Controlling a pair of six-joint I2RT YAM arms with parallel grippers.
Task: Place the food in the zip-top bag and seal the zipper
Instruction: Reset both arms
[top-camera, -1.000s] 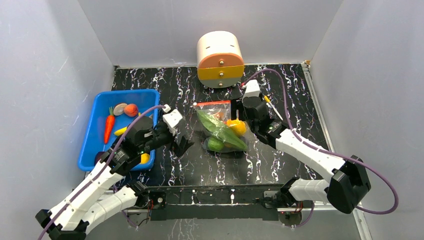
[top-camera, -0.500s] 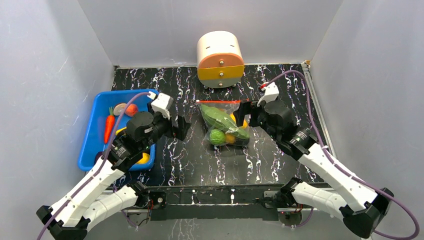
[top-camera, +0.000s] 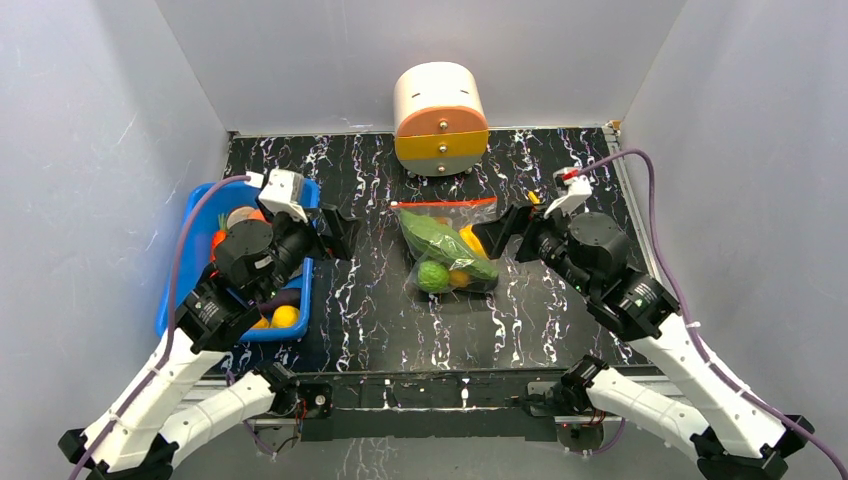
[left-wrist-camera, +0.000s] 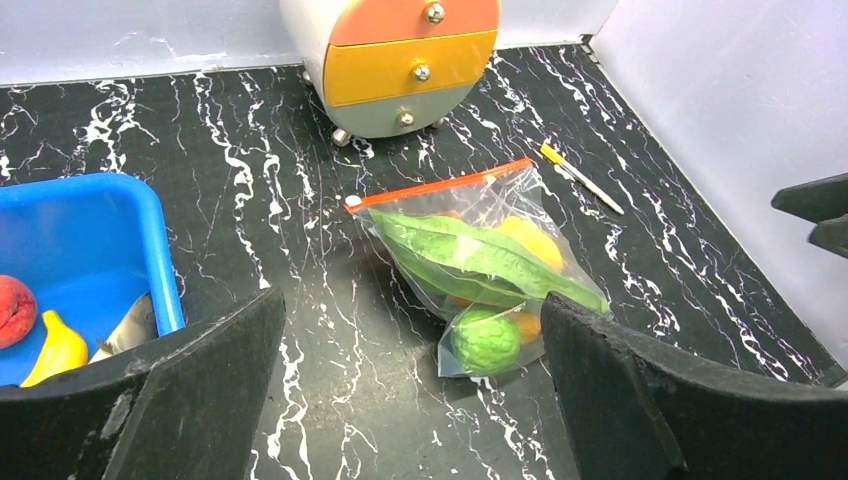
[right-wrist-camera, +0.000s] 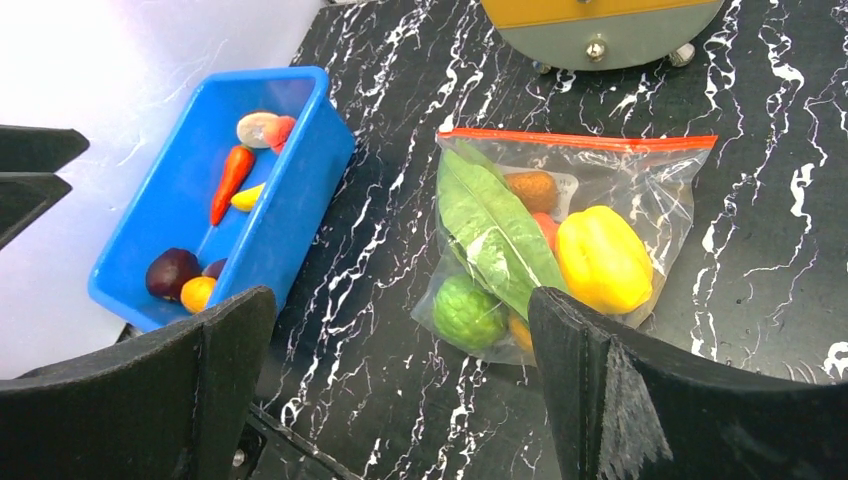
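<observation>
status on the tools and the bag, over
Left tool open, empty. Right tool open, empty. Food in zip-top bag, zipper looks shut. Pen lies apart from bag.

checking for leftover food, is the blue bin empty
No, the blue bin holds a carrot, a dark round piece and a few other toy foods.

Clear bag (right-wrist-camera: 660, 190), red-orange zipper (right-wrist-camera: 580, 141); blue bin (right-wrist-camera: 290, 200); black white-veined table (top-camera: 380, 300)

Clear crinkly plastic bag (right-wrist-camera: 640, 180), glossy
</observation>
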